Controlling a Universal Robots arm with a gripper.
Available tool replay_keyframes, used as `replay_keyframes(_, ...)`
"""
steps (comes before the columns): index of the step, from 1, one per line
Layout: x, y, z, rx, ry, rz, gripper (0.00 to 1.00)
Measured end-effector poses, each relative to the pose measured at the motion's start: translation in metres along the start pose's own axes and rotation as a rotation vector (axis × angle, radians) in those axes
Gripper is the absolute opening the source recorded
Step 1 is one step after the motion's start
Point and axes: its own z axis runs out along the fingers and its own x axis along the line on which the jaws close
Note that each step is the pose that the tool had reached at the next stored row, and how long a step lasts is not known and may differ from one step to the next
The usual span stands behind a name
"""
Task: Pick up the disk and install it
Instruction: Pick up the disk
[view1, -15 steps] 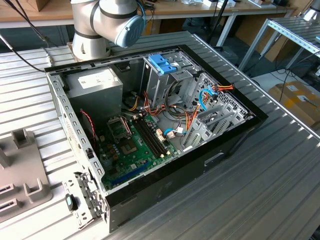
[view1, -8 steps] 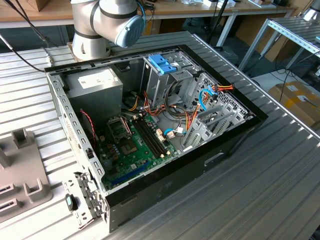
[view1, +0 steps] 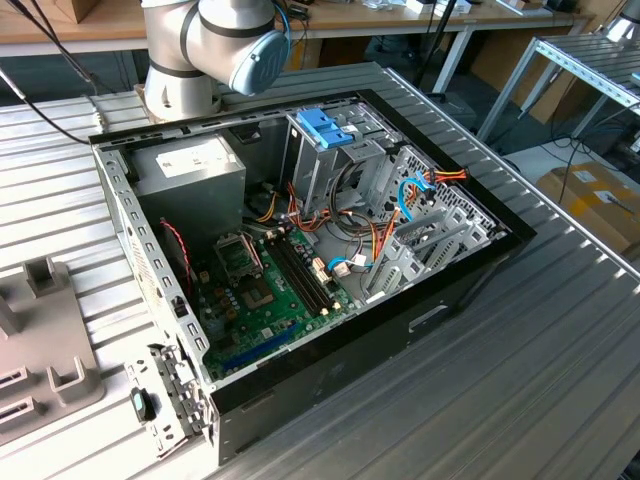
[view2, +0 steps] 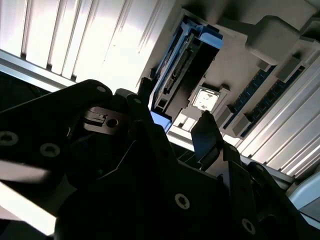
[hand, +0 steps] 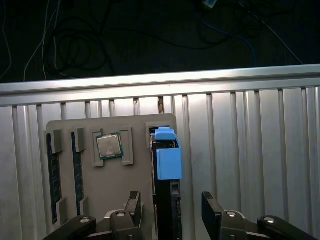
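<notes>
— So, where is the disk (hand: 167, 197)?
— You find it in the first wrist view, standing on edge in a grey tray (hand: 100, 190) slot, with a blue clip (hand: 168, 160).
— And the gripper (hand: 172, 212)?
— Its fingers (hand: 132, 206) are spread, one either side of the disk, not touching it. The open computer case (view1: 400, 330) sits at the exterior view's centre.
</notes>
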Motion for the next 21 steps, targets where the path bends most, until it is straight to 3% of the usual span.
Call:
replay_keyframes(9,0.0000,0.0001,0.0017,0.0002,-0.0001,0.000,0.60)
replay_keyframes(21,0.0000,0.0011,0.0138,0.0003,-0.0001,-0.040,0.60)
